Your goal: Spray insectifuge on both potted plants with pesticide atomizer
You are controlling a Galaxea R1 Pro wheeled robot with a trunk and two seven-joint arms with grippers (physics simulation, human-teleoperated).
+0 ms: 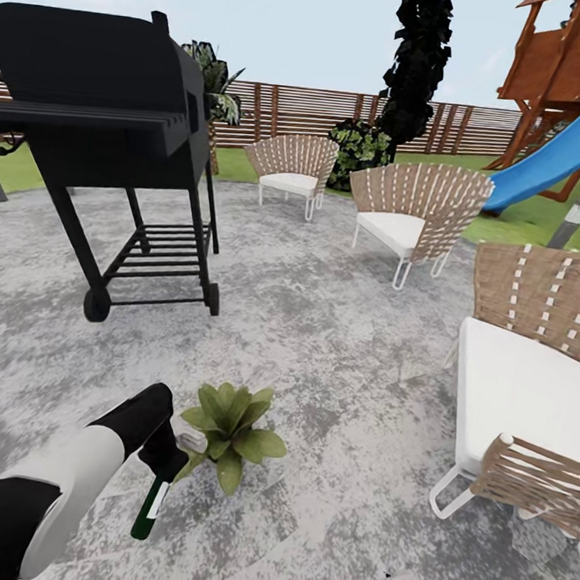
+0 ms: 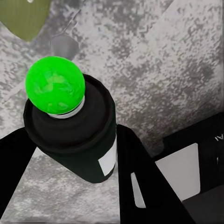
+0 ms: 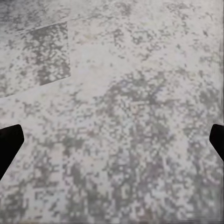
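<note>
The robot's left arm [image 1: 61,490], white at the forearm and black at the wrist, reaches up from the lower left corner of the head view across the grey mottled patio [image 1: 322,328], its left gripper [image 1: 162,460] closed around a spray bottle [image 1: 150,506]. The bottle hangs tilted, base pointing down toward the paving, and sits just beside a potted plant [image 1: 230,425], a low rosette of broad pointed green leaves on the patio's near side. In the head view the bottle is slim and dark green with a white stripe down its side. From the left wrist view the bottle [image 2: 70,130] is seen end-on, clamped between two black fingers [image 2: 140,186], with a bright green rounded end and a white label patch on its dark body; a pale green leaf [image 2: 25,16] sits in the corner beyond it.

The right gripper [image 3: 112,144] hangs over bare paving, its two dark fingertips [image 3: 9,144] spread wide at opposite edges of the right wrist view, holding nothing.

A black grill [image 1: 101,133] stands at the patio's far left, and three woven tan chairs [image 1: 415,213] with white cushions ring its far and right edges. A slatted brown fence [image 1: 306,111] and a blue slide [image 1: 556,159] lie behind.
</note>
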